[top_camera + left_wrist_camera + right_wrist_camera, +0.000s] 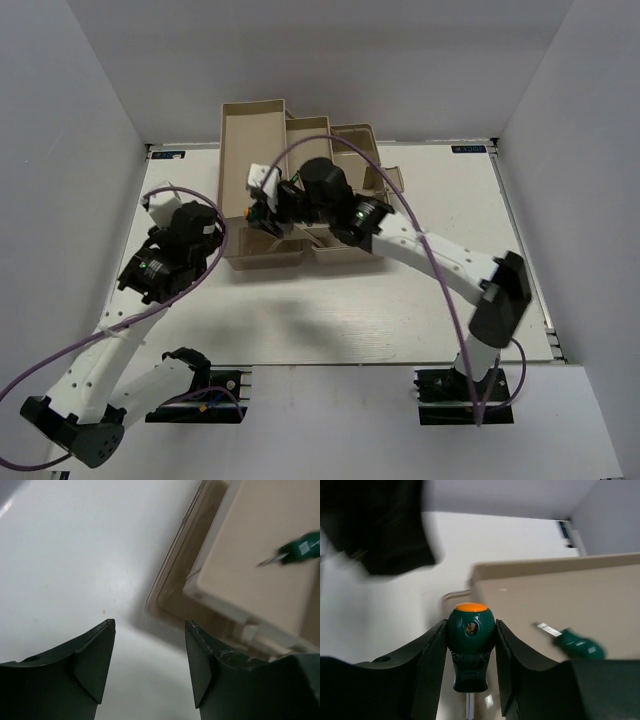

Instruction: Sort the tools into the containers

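Note:
A stubby green-handled screwdriver [470, 650] with an orange cap sits between the fingers of my right gripper [470, 623], which is shut on its handle with the shaft pointing down. In the top view this gripper [262, 207] hovers over the left part of the beige toolbox [255, 135]. A second green-handled screwdriver [580, 646] lies in the beige tray [600, 590] beside it, and the left wrist view also shows this screwdriver [302, 550]. My left gripper [149, 625] is open and holds nothing, above the white table just left of the toolbox.
An open brown bin of the toolbox stands on the table under the tray [250, 575]. More beige compartments [350, 140] fan out at the back. White walls [70, 180] close in the table on both sides.

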Motion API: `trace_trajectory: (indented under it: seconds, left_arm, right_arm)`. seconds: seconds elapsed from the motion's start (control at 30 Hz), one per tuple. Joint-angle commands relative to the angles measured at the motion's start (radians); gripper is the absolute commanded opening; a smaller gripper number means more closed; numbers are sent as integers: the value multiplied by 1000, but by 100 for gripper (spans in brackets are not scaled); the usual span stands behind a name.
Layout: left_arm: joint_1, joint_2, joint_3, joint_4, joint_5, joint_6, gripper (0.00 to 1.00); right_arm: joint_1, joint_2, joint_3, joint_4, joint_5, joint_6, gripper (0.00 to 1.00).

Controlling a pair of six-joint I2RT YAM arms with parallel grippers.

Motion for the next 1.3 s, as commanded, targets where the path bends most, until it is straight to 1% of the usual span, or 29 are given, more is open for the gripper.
trace_trajectory:
  seconds: [0.0,0.03,0.07,0.2,0.23,0.27,0.3,0.33,0.4,0.43,0.5,0.57,0.6,0.67,0.7,0.73,0.77,0.8,0.83,0.9,0.93,1.03,1.07,1.1,1.13,1.17,1.2,1.23,1.27]
  left_arm:
    - [3,-52,-60,-18,53,-104,69]
    - [3,-66,-60,-30,53,-104,69]
    - [3,-78,-73,-39,53,-118,69]
    - [3,-126,-73,-117,53,-159,69]
    - [3,-144,-83,-126,53,-175,69]
    - [3,-154,-100,-126,63,-175,69]
    - [3,-164,-109,-139,64,-200,69]
    - [3,-174,-119,-149,73,-210,69]
    - [3,-189,-148,-149,85,-225,70]
    - [3,-201,-157,-149,97,-236,70]
    - [3,-210,-183,-149,109,-236,70]
    - [3,-210,-199,-137,122,-245,70]
    - [3,-210,-212,-124,132,-245,70]
    - [3,-201,-223,-110,143,-245,70]
    - [3,-201,-223,-96,152,-245,70]
    - [3,-201,-232,-96,153,-245,70]
    - [3,-201,-232,-87,153,-245,70]
    - [3,-201,-232,-87,153,-245,70]
    - [3,-201,-232,-87,153,-245,70]
    - [3,-213,-232,-87,153,-245,68]
    - [3,-214,-232,-100,143,-245,67]
    - [3,-243,-232,-123,134,-270,67]
    - [3,-256,-243,-132,134,-270,67]
    - [3,-257,-243,-133,134,-270,67]
    - [3,-267,-243,-133,134,-280,67]
    - [3,-267,-243,-133,134,-281,67]
    - [3,-267,-243,-133,134,-281,67]
    - [3,-267,-243,-133,134,-281,67]
    - [3,-267,-243,-145,125,-281,67]
  right_arm:
    - [-46,149,206,57,120,-27,0]
    - [-54,197,241,40,129,-24,0]
    - [-69,212,319,32,123,-21,0]
    - [-92,303,410,-35,82,-32,0]
    - [-95,318,422,-98,69,-38,0]
    - [-109,349,438,-113,60,-45,2]
    - [-108,355,441,-126,57,-47,21]
    - [-114,360,436,-138,54,-49,44]
    - [-126,349,400,-153,49,-46,84]
    - [-131,323,383,-137,42,-36,87]
    - [-146,254,342,-56,5,-18,87]
    - [-160,228,315,-43,-33,-7,87]
    - [-163,188,323,-25,-64,22,84]
    - [-192,160,294,50,-214,42,79]
    - [-204,119,280,69,-340,45,76]
    - [-221,104,236,89,-407,36,61]
    - [-232,89,188,122,-479,-13,50]
    - [-240,87,170,111,-691,-71,31]
    - [-243,91,170,63,-757,-113,21]
    - [-238,140,202,-225,-876,-317,4]
    - [-230,160,241,-356,-877,-408,0]
    - [-192,199,242,-448,-847,-463,0]
    - [-159,205,239,-466,-767,-481,2]
    - [-142,211,228,-460,-729,-504,9]
    - [-129,223,216,-451,-630,-519,14]
    - [-117,225,170,-439,-583,-527,23]
    - [-87,223,144,-370,-447,-503,36]
    - [-74,217,116,-272,-402,-459,44]
    - [-59,219,61,-191,-350,-457,55]
